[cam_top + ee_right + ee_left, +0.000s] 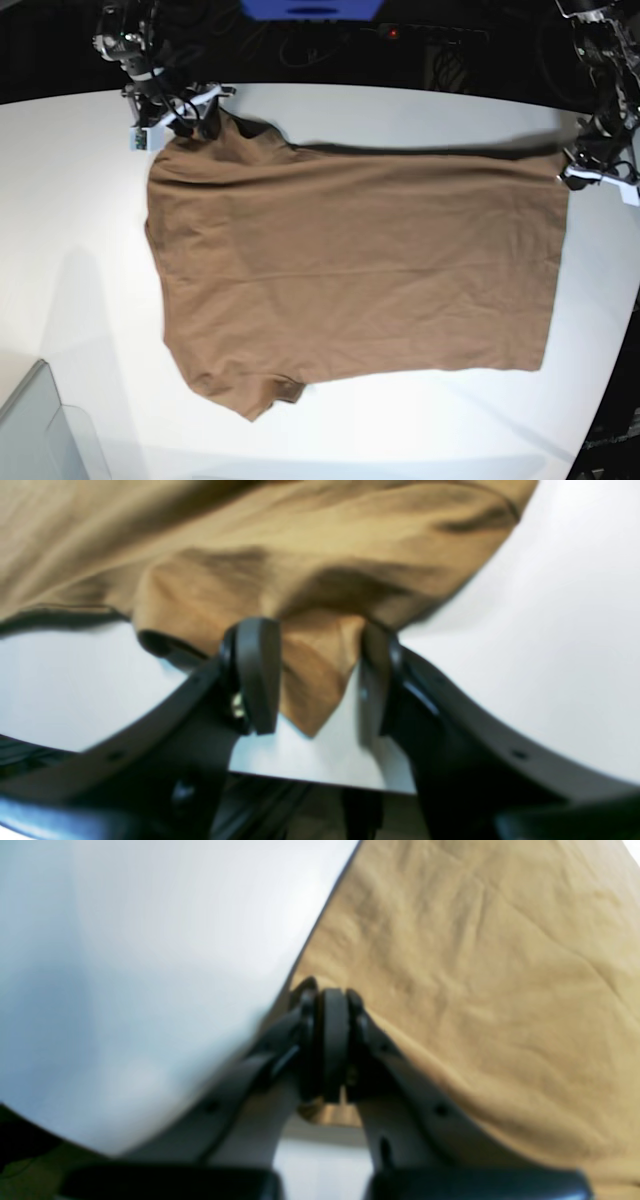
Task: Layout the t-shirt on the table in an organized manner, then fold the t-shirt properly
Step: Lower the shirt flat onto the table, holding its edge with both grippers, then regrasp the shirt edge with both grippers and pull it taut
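Note:
The tan-brown t-shirt [350, 270] lies spread nearly flat on the white table [80, 250], collar end to the left and hem to the right. My left gripper [580, 170] is at the hem's far corner. In the left wrist view its pads [327, 1040] are pressed together, shut on the t-shirt [475, 965], whose edge rises to them off the table [150, 965]. My right gripper [185, 120] is at the far shoulder. In the right wrist view it [316, 680] stands open, and a pointed fold of the t-shirt [300, 555] hangs between its fingers above the table [550, 655].
A grey translucent bin [30, 430] sits at the near left corner. The table's curved far edge runs just behind both grippers, with dark cables and a blue object [310, 8] beyond it. The near sleeve [265, 395] is bunched under.

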